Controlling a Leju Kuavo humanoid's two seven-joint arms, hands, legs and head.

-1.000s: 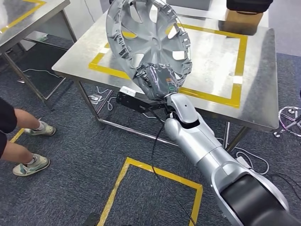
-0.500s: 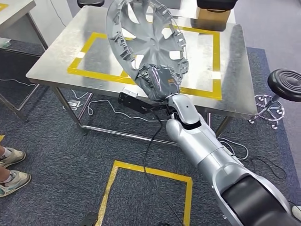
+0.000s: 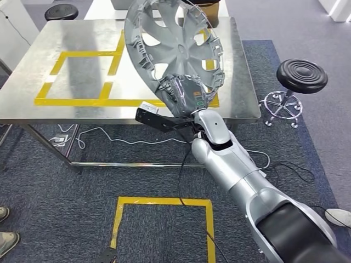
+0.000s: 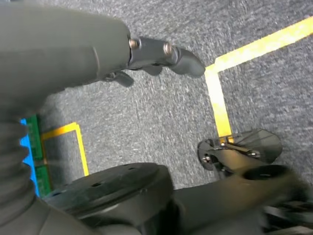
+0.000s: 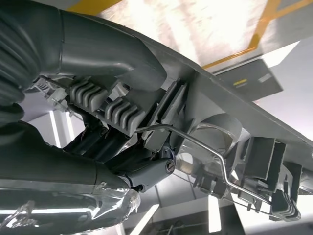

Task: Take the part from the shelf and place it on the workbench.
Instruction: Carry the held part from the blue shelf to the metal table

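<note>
The part is a silver wheel cover (image 3: 174, 44), held up tilted in front of the steel workbench (image 3: 74, 82). My right hand (image 3: 186, 94) grips its lower rim, fingers wrapped in clear film. In the right wrist view the thumb (image 5: 110, 54) lies over the cover's rim (image 5: 221, 98) with its clips and wire ring, dark fingers (image 5: 147, 174) beneath. My left hand (image 4: 110, 49) hangs over the grey carpet, fingers apart, holding nothing.
Yellow tape rectangles (image 3: 78, 76) mark the workbench top. A black round stool (image 3: 301, 76) stands right of the bench, another (image 3: 61, 11) behind it. A brown box (image 3: 209, 5) sits at the far edge. Cables (image 3: 124, 139) lie under the bench. A person's shoes (image 3: 6, 238) show at bottom left.
The camera has turned, so the bench now lies more squarely ahead and the person's feet have slid off to the left. The right hand keeps the same grip on the wheel cover.
</note>
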